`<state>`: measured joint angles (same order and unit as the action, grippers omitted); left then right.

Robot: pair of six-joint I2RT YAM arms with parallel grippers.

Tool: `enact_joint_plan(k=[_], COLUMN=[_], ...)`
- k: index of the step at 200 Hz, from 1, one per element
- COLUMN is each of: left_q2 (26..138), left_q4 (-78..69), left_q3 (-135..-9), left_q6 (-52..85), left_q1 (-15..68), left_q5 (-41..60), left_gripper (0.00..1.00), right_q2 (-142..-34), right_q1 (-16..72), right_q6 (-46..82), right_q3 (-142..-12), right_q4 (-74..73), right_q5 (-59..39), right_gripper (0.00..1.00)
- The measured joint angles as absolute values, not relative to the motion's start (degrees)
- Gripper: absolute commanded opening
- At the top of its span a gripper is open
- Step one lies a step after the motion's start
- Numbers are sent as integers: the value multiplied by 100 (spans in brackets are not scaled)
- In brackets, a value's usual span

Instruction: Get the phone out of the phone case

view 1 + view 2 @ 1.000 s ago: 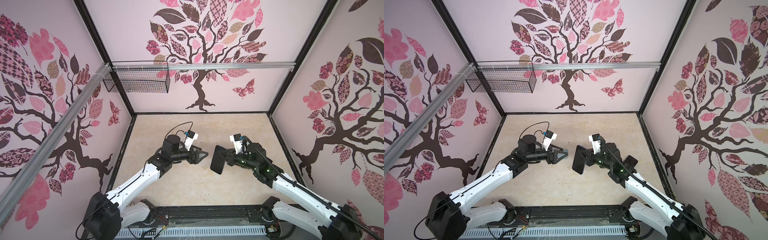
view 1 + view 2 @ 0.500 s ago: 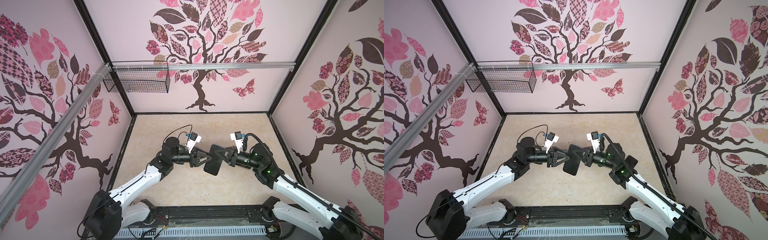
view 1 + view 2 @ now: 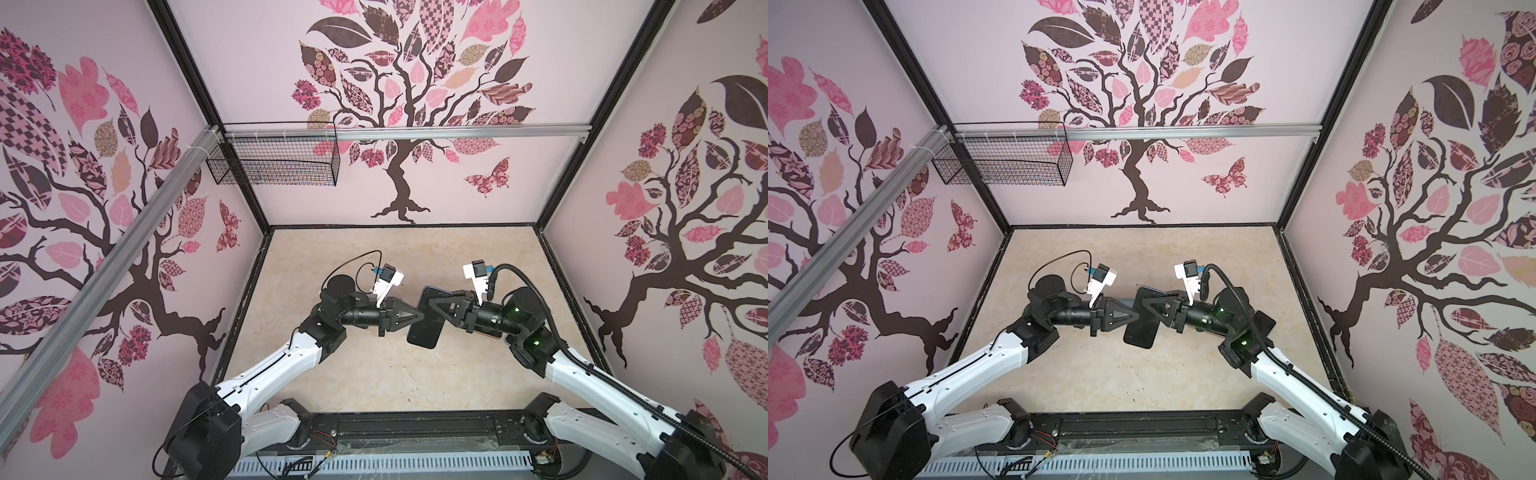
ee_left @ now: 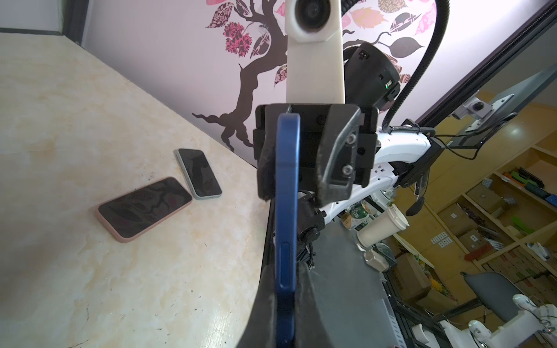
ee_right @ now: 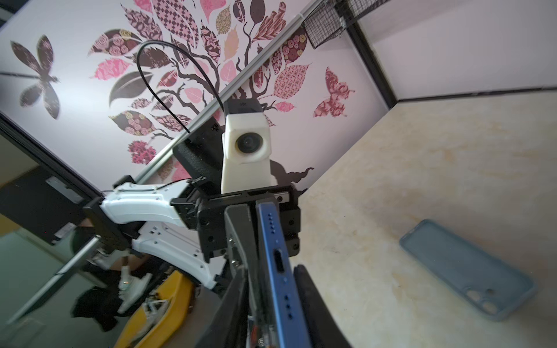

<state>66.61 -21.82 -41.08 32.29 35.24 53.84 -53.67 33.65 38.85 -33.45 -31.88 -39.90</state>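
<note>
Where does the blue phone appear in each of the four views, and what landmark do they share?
Top view: blue phone just right of centre, below the middle.
Top view: phone just left of centre, below the middle.
Left wrist: phone edge-on, centre, running to the bottom edge.
Right wrist: phone edge-on, lower centre, charging port showing.
Shared landmark: beige tabletop.

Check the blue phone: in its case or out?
Out. The phone shows a bare edge with port and holes; an empty case lies apart on the table.
</note>
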Motion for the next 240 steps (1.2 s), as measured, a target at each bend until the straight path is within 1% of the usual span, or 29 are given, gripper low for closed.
enact_joint_plan(k=[19,36,78,98,117,123,126,137,140,142,147,154,163,176,192,220,240], left_q2=[6617,6580,6528,6528,6528,6528,6528,6528,6528,6528,6525,6525,6525,6554,6702,7478,8162], left_q4=[-2397,-2547,-2661,-2657,-2604,-2561,-2541,-2423,-2375,-2327,-2169,-1933,-1444,-620,279,1658,2414], left_q3=[-4069,-4069,-4069,-4069,-4069,-4069,-4069,-4077,-4077,-4077,-4088,-4106,-4189,-4421,-4818,-5728,-6248], left_q6=[3444,3594,3706,3745,3811,3795,3785,3695,3649,3590,3514,3358,3146,2689,2049,941,298], left_q1=[3524,3524,3524,3529,3529,3529,3529,3529,3529,3524,3496,3441,3369,3306,3288,3273,3258], left_q5=[5201,5054,4823,4790,4786,4783,4783,4762,4737,4713,4635,4504,4241,3677,2930,1562,849], left_gripper=[0,0,0,0,0,9,17,39,45,47,58,67,74,77,77,77,71], right_q2=[-5321,-5319,-5286,-5253,-5210,-5199,-5196,-5188,-5181,-5170,-5137,-5076,-4971,-4851,-4906,-5601,-6082], right_q1=[3367,3367,3374,3369,3374,3374,3374,3374,3374,3380,3391,3398,3400,3400,3400,3385,3382], right_q6=[4058,4191,4486,4501,4458,4458,4458,4438,4425,4410,4368,4289,4165,3918,3629,3218,3081], right_q3=[-3105,-2891,-2536,-2528,-2480,-2462,-2456,-2427,-2425,-2425,-2423,-2421,-2421,-2429,-2447,-2703,-3188], right_q4=[-3457,-3651,-4163,-4261,-4316,-4316,-4311,-4268,-4230,-4195,-4093,-3924,-3642,-3103,-2425,-1057,-69], right_q5=[-4032,-4051,-4077,-4071,-4073,-4071,-4069,-4032,-4010,-3992,-3938,-3824,-3625,-3205,-2624,-1852,-1594], right_gripper=[42,37,18,11,6,5,4,0,0,0,0,0,0,0,0,0,0])
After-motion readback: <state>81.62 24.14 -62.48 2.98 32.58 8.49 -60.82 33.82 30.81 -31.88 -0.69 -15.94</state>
